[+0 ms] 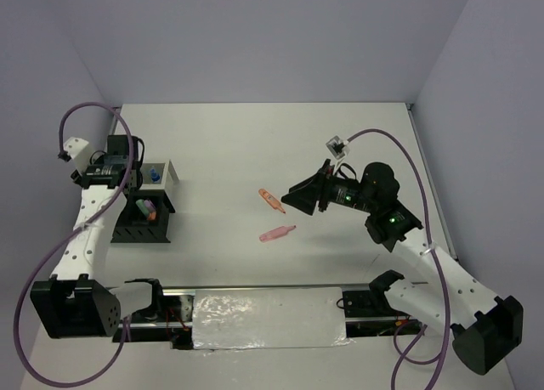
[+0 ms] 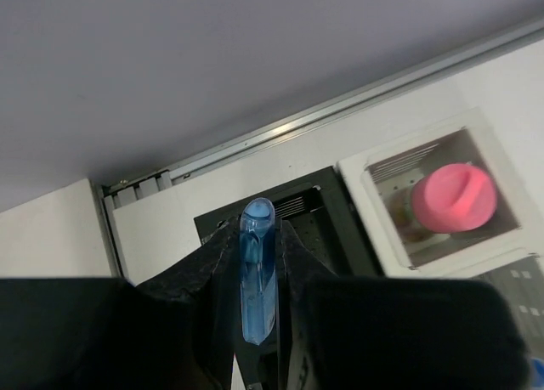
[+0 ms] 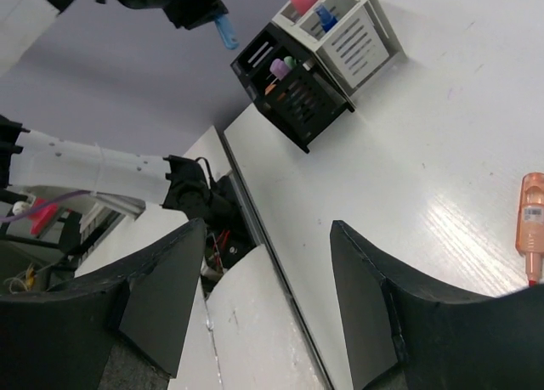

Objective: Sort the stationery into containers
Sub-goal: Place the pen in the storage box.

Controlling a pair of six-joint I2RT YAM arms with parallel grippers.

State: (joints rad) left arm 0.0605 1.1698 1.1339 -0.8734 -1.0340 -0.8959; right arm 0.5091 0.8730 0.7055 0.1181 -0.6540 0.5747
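The blue pen is clamped between the closed fingers of the left gripper, raised clear of the organizer at the left edge of the desk, while the right gripper, jaws wide apart and empty, hovers right of centre near an orange pen and a pink pen.

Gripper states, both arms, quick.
Left gripper: closed on a blue pen.
Right gripper: open, empty.
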